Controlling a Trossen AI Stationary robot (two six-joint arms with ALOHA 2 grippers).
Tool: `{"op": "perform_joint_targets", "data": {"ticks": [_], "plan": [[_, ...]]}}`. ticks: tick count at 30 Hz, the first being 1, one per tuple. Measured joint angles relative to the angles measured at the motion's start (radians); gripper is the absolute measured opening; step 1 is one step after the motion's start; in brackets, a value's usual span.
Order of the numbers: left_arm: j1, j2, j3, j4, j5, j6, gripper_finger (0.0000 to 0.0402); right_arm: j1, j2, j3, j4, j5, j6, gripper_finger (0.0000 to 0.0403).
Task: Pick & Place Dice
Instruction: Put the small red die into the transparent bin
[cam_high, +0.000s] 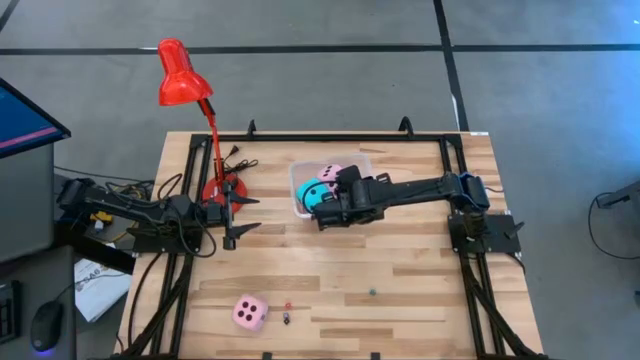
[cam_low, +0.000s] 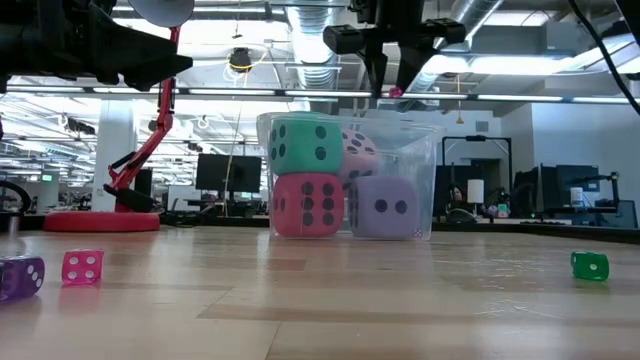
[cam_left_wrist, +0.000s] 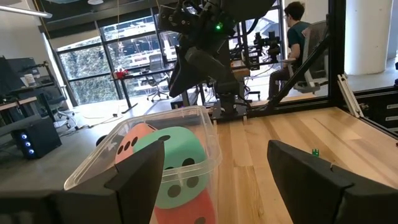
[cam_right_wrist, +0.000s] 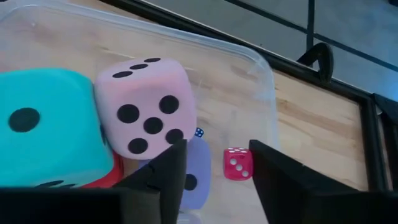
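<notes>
High view: the right pincer hangs over the clear bin near the worktop's far edge, fingers apart and holding nothing. Cyan die, pink die, red die, lavender die and small blue die sit inside. Second pink die lies near the front edge. Left pincer waits open beside the red lamp.

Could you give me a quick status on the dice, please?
Right pincer open over the clear bin; left pincer open, idle. Four large dice and a small blue one binned, pink die left on table. Nothing blocking.
</notes>
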Motion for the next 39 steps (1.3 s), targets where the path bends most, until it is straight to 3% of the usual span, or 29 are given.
{"op": "perform_joint_targets", "data": {"ticks": [8,16,20,26,32,39], "plan": [[0.0,0.0,0.0,0.0,0.0,0.0,0.0274,0.002,0.001,-0.04,0.118,-0.007,-0.001,0.0199],[0.0,0.0,0.0,0.0,0.0,0.0,0.0274,0.0,0.001,-0.156,0.176,-0.027,0.001,0.019],[0.0,0.0,0.0,0.0,0.0,0.0,0.0274,-0.002,0.001,-0.181,0.21,-0.109,0.008,0.0186],[0.0,0.0,0.0,0.0,0.0,0.0,0.0274,-0.002,0.0,-0.188,0.22,-0.119,0.011,0.0183],[0.0,0.0,0.0,0.0,0.0,0.0,0.0274,-0.002,0.0,-0.188,0.227,-0.258,0.008,0.0183],[0.0,0.0,0.0,0.0,0.0,0.0,0.0274,-0.008,0.0,-0.188,0.226,-0.236,-0.046,0.0183]]}}
